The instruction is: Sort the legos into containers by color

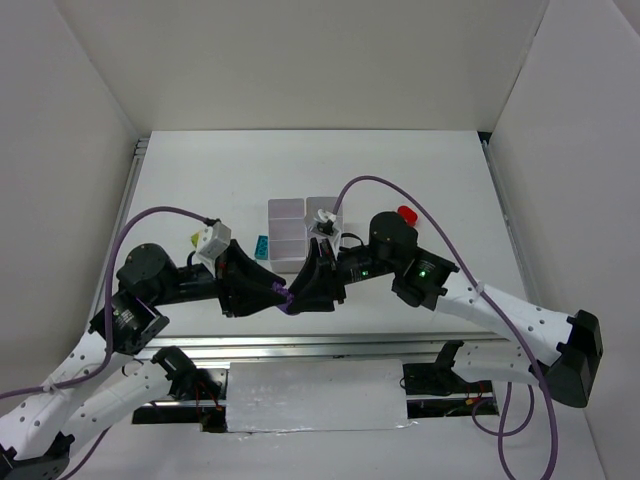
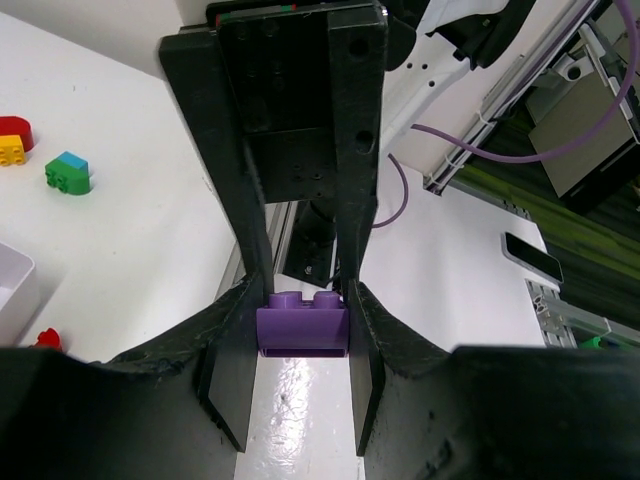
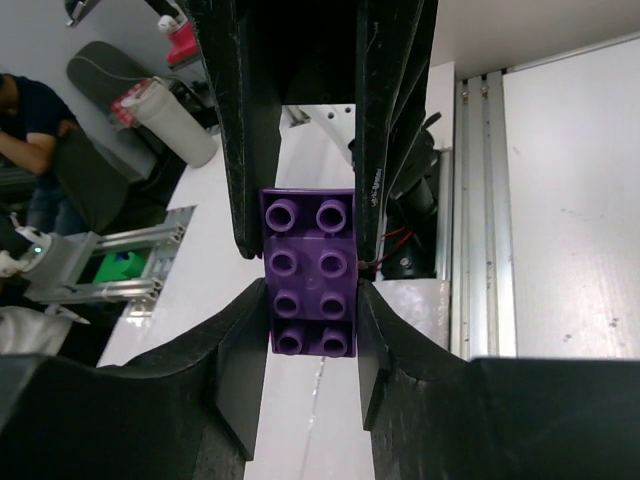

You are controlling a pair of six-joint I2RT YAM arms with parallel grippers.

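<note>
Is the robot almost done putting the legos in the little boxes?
Not nearly. No brick shows in the white containers, though an arm hides part of them. In hand: one purple brick, pinched by both the left gripper and the right gripper, as if passing it across. Left to do: a green-and-blue brick and a red-and-yellow brick lie loose on the table.

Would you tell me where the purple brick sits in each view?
Top external: purple brick low centre, between left tool and right tool.
Left wrist: lower centre, end-on.
Right wrist: centre, studs towards camera.
Shared landmark: the tools' dark fingers flanking it.
</note>
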